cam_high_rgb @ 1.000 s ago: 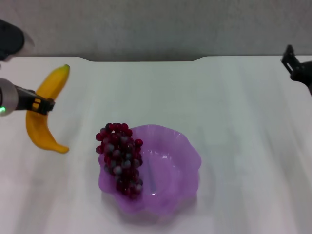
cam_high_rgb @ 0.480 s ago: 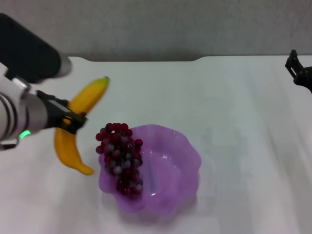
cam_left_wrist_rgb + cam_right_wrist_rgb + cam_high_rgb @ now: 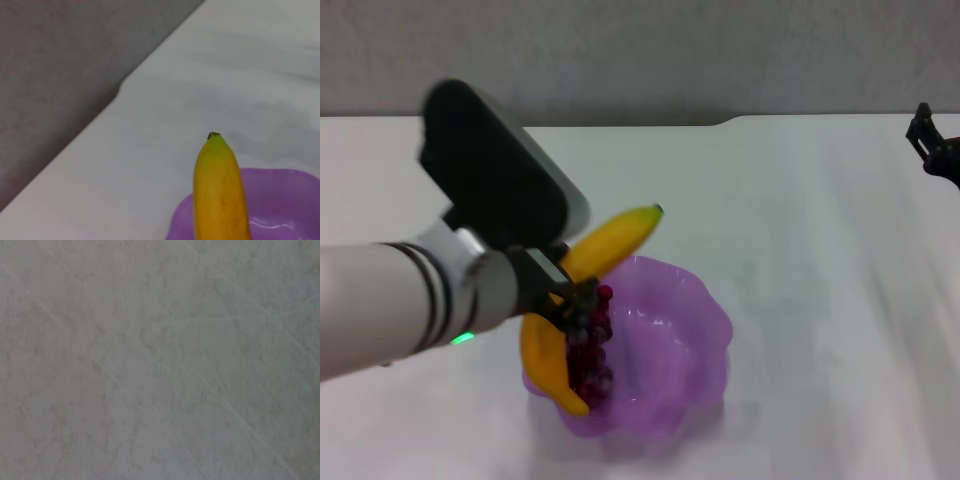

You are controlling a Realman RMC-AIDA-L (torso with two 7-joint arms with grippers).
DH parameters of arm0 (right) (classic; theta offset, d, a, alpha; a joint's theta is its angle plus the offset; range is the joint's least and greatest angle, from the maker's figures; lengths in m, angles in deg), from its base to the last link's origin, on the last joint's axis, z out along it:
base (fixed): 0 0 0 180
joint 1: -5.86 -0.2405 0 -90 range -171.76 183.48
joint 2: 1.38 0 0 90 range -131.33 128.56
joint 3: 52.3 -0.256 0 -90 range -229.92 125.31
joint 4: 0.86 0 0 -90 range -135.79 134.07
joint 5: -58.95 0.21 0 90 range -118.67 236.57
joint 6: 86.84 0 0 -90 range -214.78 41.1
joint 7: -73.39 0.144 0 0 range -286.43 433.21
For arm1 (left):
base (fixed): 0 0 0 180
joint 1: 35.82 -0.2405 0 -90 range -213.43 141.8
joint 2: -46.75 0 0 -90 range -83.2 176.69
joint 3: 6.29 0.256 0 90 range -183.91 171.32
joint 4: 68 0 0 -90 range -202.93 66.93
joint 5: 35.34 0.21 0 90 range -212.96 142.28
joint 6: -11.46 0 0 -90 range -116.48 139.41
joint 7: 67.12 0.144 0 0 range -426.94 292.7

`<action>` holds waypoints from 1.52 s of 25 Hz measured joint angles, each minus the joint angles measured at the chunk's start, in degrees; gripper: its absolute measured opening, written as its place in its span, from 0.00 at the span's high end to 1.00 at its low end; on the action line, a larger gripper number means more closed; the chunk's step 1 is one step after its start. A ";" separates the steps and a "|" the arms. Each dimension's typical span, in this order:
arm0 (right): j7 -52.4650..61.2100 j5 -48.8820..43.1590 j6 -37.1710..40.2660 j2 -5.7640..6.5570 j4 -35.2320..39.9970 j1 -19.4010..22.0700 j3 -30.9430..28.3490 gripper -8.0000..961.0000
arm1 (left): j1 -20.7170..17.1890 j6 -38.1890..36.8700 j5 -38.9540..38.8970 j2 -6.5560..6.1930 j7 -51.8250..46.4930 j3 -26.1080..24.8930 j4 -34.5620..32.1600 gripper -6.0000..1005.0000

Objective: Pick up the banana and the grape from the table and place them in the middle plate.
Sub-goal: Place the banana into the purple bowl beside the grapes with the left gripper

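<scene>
My left gripper (image 3: 563, 290) is shut on the yellow banana (image 3: 610, 243) and holds it tilted above the left side of the purple scalloped plate (image 3: 690, 330). The banana's green tip points toward the far right; its lower end hangs over the plate's left rim. It also shows in the left wrist view (image 3: 220, 195), over the plate (image 3: 280, 200). The grape bunch (image 3: 588, 355) lies in the plate's left part, mostly hidden behind the banana and the gripper. My right gripper (image 3: 932, 148) is parked at the far right edge of the table.
The white table (image 3: 800, 200) has a notch in its far edge. A grey wall runs behind it. The right wrist view shows only the grey wall.
My left arm has carried the banana to the right, from the table's left side to over the plate's left rim. The right gripper has hardly moved.
</scene>
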 joint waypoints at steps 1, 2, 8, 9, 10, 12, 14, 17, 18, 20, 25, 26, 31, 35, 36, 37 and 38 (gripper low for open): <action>0.00 0.00 -0.03 0.00 0.00 -0.01 0.00 0.09 | 0.62 -0.33 -0.09 0.02 -0.04 0.39 1.00 0.56; 0.00 0.00 -0.06 0.00 0.00 -0.01 0.00 0.09 | 1.27 -0.74 -0.19 0.06 -0.11 0.79 2.02 0.56; 0.00 0.00 -0.20 0.00 0.13 -0.17 0.03 0.09 | 5.51 -3.91 -0.21 0.20 -1.09 1.76 8.22 0.56; 0.00 0.00 -0.22 0.00 0.20 -0.18 0.09 0.09 | 6.34 -4.37 -0.06 0.20 -1.61 1.83 9.57 0.56; 0.00 0.00 -0.24 0.00 0.26 -0.18 0.16 0.09 | 6.97 -4.70 -0.01 0.21 -2.01 1.86 10.70 0.56; 0.00 0.00 -0.23 0.00 0.33 -0.19 0.28 0.09 | 7.79 -5.19 -0.06 0.20 -2.32 1.94 12.69 0.56; 0.00 0.00 -0.22 0.00 0.35 -0.22 0.35 0.09 | 8.22 -6.49 -0.18 0.19 -2.32 2.50 14.69 0.56; 0.00 0.00 -0.21 0.00 0.34 -0.29 0.36 0.09 | 8.64 -9.18 -0.19 0.18 -2.27 3.62 17.01 0.57; 0.00 0.00 -0.21 0.00 0.32 -0.32 0.36 0.09 | 9.03 -9.88 -0.21 0.18 -2.38 3.94 17.93 0.57; 0.00 0.00 -0.22 0.00 0.28 -0.38 0.36 0.09 | 10.08 -10.53 -0.34 0.19 -2.83 4.38 19.69 0.57; 0.00 0.00 -0.24 0.00 0.35 -0.56 0.35 0.09 | 12.54 -12.45 -0.92 0.29 -3.86 6.34 24.09 0.57; 0.00 0.00 -0.24 0.00 0.38 -0.57 0.35 0.09 | 12.88 -13.06 -1.04 0.29 -4.06 6.67 24.64 0.57; 0.00 0.00 -0.24 0.00 0.33 -0.67 0.43 0.09 | 13.31 -14.37 -1.16 0.32 -4.63 7.32 24.91 0.57; 0.00 0.00 -0.24 0.00 0.26 -0.67 0.44 0.09 | 13.46 -14.81 -0.91 0.36 -4.73 7.62 25.13 0.57; 0.00 0.00 -0.24 0.00 0.29 -0.67 0.44 0.09 | 13.63 -14.94 -0.75 0.37 -4.90 7.91 25.18 0.57; 0.00 0.00 -0.24 0.00 0.34 -0.67 0.44 0.09 | 13.85 -15.16 -0.56 0.39 -5.17 8.27 25.23 0.58; 0.00 0.00 -0.24 0.00 0.35 -0.66 0.44 0.09 | 14.04 -15.41 -0.35 0.41 -5.49 8.61 25.27 0.58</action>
